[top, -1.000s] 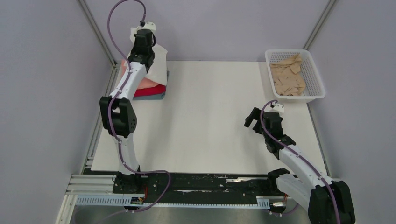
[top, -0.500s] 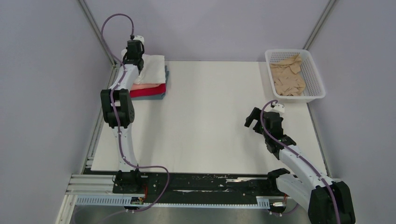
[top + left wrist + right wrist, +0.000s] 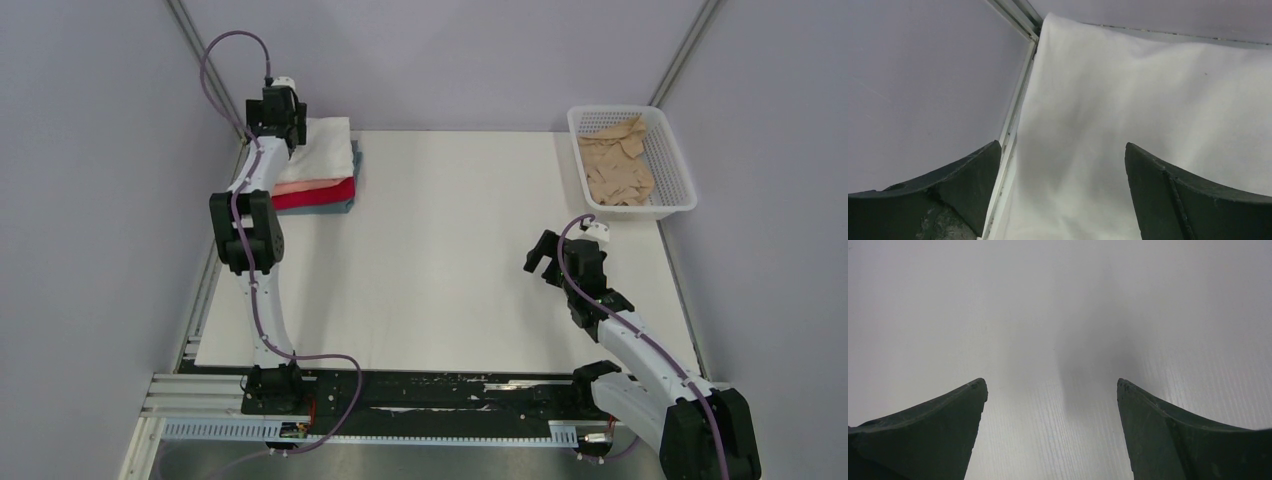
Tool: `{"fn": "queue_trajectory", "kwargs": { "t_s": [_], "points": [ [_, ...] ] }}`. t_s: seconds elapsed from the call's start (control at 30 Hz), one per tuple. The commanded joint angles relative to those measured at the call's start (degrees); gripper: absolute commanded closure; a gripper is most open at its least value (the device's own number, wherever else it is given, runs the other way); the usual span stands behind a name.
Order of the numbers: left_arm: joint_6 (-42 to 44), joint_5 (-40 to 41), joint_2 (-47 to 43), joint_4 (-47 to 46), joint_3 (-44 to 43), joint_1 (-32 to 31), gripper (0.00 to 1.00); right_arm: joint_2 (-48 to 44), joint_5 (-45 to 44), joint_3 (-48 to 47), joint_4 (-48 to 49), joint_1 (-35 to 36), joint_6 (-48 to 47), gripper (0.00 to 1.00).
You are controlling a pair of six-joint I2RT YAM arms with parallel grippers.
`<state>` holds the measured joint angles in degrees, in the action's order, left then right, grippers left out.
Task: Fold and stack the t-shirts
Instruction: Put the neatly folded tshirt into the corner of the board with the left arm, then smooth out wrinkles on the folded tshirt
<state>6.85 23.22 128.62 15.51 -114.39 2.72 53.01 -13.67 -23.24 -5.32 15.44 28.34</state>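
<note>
The folded white t-shirt (image 3: pixel 326 148) lies on top of a stack at the table's far left corner, above salmon-pink (image 3: pixel 300 186), red (image 3: pixel 322 195) and grey-blue (image 3: pixel 338 207) folded shirts. My left gripper (image 3: pixel 279 124) hangs over the white shirt's left edge, open and holding nothing. In the left wrist view the white shirt (image 3: pixel 1128 95) fills the space between the spread fingers (image 3: pixel 965 182). A crumpled tan t-shirt (image 3: pixel 617 160) lies in the basket. My right gripper (image 3: pixel 541 257) stands open over bare table, nothing between its fingers (image 3: pixel 943 425).
A white lattice basket (image 3: pixel 675 205) sits at the table's far right corner. A metal frame rail (image 3: pixel 1018 105) runs along the left table edge beside the stack. The grey booth walls stand close behind and to the left of the stack.
The left gripper opened and let go of the white shirt, which now lies flat on the stack. The left arm moved down, toward the front and left. The right arm stayed still.
</note>
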Motion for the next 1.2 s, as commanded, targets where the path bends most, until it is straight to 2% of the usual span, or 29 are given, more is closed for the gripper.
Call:
{"fn": "queue_trajectory", "kwargs": {
  "t_s": [0.0,0.1,0.2,0.3,0.43,0.53,0.67,0.77,0.87,0.97,1.07,1.17],
  "points": [
    [-6.63,1.61,-4.46,1.96,-3.32,0.58,0.00,-0.54,-0.87,-0.72,1.68,-0.25,-0.56,0.00],
    [-14.09,-0.75,-9.18,2.95,-2.02,0.61,0.00,-0.10,-1.28,-0.78,1.72,-0.26,0.26,0.00],
    [-17.72,-11.67,-14.79,0.24,3.91,0.56,0.00,0.33,-0.67,-1.43,1.44,-0.24,0.58,0.00],
    [-22.74,-17.85,-17.96,-0.66,7.40,0.57,0.00,-0.14,0.60,-1.97,0.75,-0.26,0.67,0.00],
    [-23.87,-23.92,-22.25,-3.13,11.64,0.57,0.00,-2.34,0.69,-1.64,0.39,-0.25,0.40,0.00],
    [-22.00,-22.81,-23.90,-9.89,14.89,0.55,0.00,-4.53,0.29,-1.56,-0.28,-0.24,-0.10,0.00],
    [-18.48,-22.73,-17.30,-11.42,10.78,1.19,0.00,-6.45,-0.85,-0.72,-0.22,-0.26,1.18,0.00],
    [-16.74,-23.89,-9.68,-7.30,0.39,1.50,0.00,-6.16,-1.86,-0.69,-0.21,-0.24,1.58,0.00],
    [-17.52,-27.12,-1.20,-5.19,-6.97,2.80,0.00,-4.83,-2.78,-0.91,-0.22,-0.24,1.64,0.00],
    [-20.16,-27.89,3.51,-4.27,-12.24,4.05,0.00,-3.34,-2.91,-1.54,-0.23,-0.28,1.35,0.00],
    [-22.57,-30.25,3.71,-6.11,-11.05,5.81,0.00,-1.70,-3.17,-1.97,-0.22,-0.30,1.57,0.00],
    [-23.15,-30.26,3.24,-11.96,-6.16,6.85,0.00,0.05,-2.84,-2.38,-0.13,-0.25,1.72,0.00]
  ]
}}
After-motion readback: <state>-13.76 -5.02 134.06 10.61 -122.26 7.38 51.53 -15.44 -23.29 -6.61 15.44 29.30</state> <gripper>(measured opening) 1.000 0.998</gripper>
